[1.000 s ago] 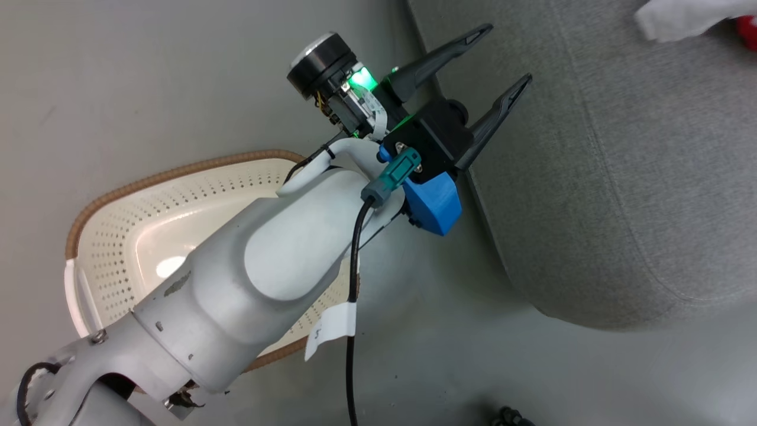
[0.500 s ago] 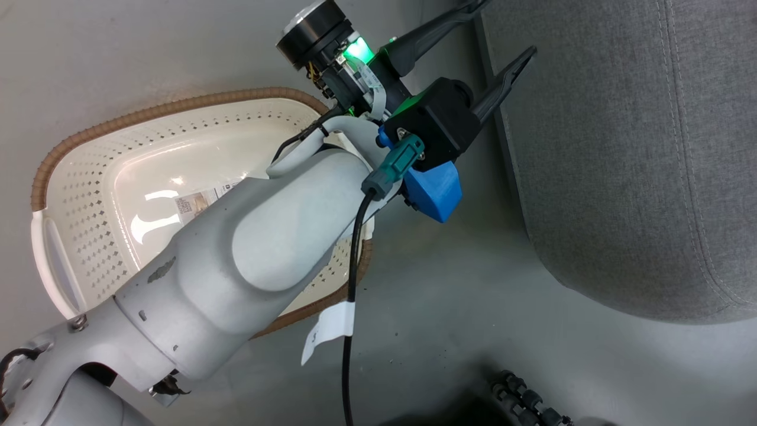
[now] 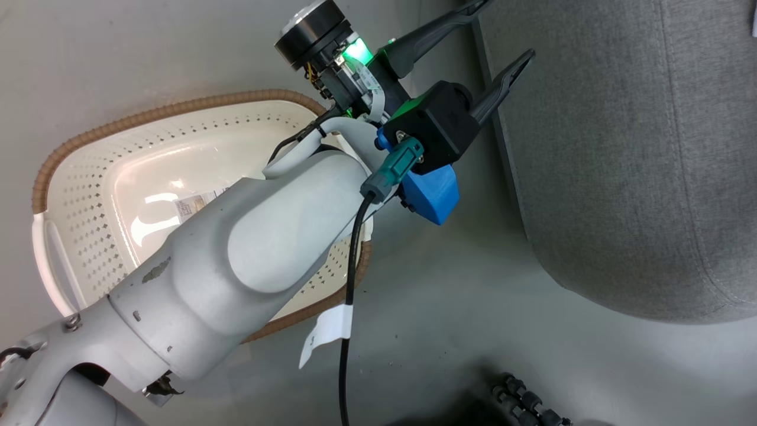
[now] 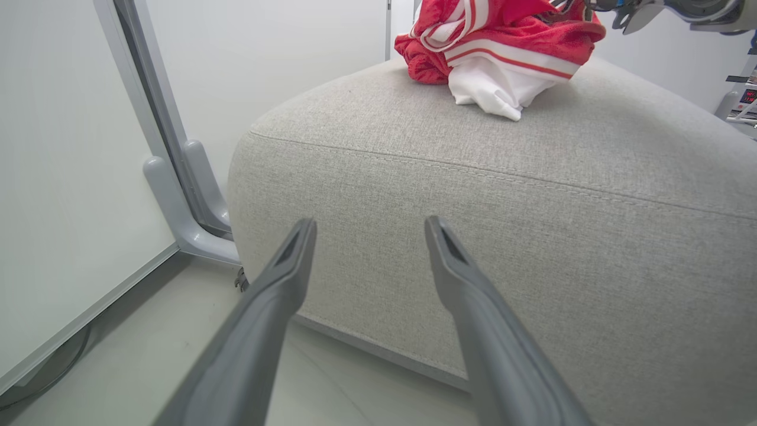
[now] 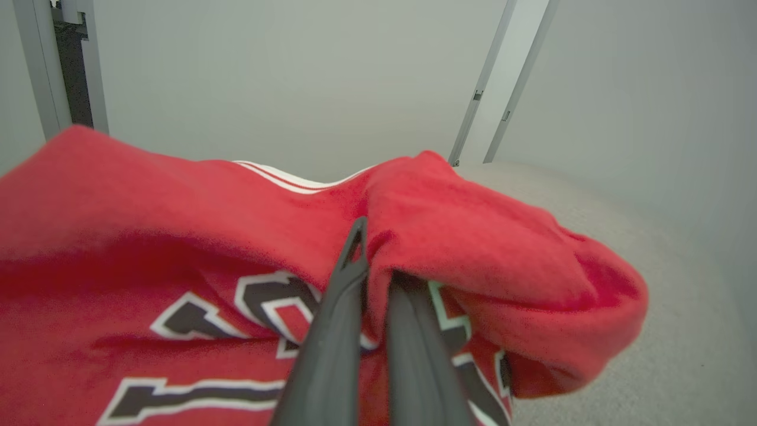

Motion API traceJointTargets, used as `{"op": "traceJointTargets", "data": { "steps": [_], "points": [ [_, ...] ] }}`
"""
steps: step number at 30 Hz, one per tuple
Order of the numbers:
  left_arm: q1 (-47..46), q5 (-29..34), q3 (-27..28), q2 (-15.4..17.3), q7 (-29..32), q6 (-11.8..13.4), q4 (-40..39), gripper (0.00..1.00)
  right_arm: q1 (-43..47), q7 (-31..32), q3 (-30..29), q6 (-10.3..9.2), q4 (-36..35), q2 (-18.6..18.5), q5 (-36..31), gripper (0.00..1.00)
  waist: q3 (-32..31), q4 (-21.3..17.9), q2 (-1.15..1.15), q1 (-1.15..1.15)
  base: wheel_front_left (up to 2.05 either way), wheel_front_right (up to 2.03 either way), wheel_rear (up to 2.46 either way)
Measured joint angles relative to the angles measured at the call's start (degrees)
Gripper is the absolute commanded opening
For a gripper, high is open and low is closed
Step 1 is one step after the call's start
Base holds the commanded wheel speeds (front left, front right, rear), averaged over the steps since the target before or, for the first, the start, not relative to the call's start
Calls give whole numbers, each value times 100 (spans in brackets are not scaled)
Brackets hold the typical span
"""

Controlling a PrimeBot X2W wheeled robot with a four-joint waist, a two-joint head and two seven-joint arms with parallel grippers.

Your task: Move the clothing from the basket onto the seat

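Right claw [image 5: 378, 251] clamped on numbered garment [image 5: 177, 236] over seat [image 5: 680, 284]. Left claw [image 4: 369, 228] spread, empty, beside seat edge. Clothing [image 4: 502, 41] heaped at 1 o'clock on seat top; basket [image 3: 177, 108] at 9 o'clock, visible bottom bare. Best: release well inboard, open wide, lift straight, avoid snag.

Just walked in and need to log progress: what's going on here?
The visible part of the basket is empty. The striped garment lies on the seat. The right pincer is shut on the numbered garment, over the seat. The left pincer is open and empty, beside the seat's edge.
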Motion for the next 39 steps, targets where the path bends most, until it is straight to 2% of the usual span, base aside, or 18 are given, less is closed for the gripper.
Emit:
{"op": "traceJointTargets", "data": {
  "steps": [1, 2, 9, 12, 18, 27, 33, 39],
  "points": [
    [1, -4, -3, 4, 0, 2, 1, 100, 49, 0, 1, 0, -43, 3, 0, 44, -27, 2, 0, 0, 0, 0, 0],
    [4, -8, -7, 5, -2, 26, 0, 100, 127, 0, 10, 0, -100, 7, 2, 100, -59, 5, 0, 0, 0, 0, 0],
    [191, -134, -3, 13, -136, 80, 41, 100, 761, 0, 83, 0, -263, 123, 92, 100, -444, -30, 0, 0, 0, 0, 0],
    [354, -218, 24, -44, -226, 101, 90, 100, 1245, 1, 249, 0, -316, 83, 254, 100, -681, -41, 0, 0, 0, 0, 0],
    [844, -424, 201, -81, -369, 180, 207, 100, 2309, 0, 724, 0, -878, 33, 579, 100, -1299, -35, 0, -1, 0, 0, 0],
    [1803, -446, 1053, -41, -388, 354, -207, 100, 2914, 0, 1664, 0, -1405, 48, 614, 100, -2294, 170, 0, -1, 0, 0, 0],
    [2535, -136, 1836, 4, -393, 532, -602, 100, 3186, -1, 2334, 0, -1660, 157, 637, 100, -2822, 520, 0, -1, 0, 0, 0],
    [3180, 133, 2536, -36, -394, 522, -783, 100, 3388, 0, 2899, 0, -1831, 269, 594, 100, -3276, 909, 1, -2, 0, 0, 0]
  ]
}}
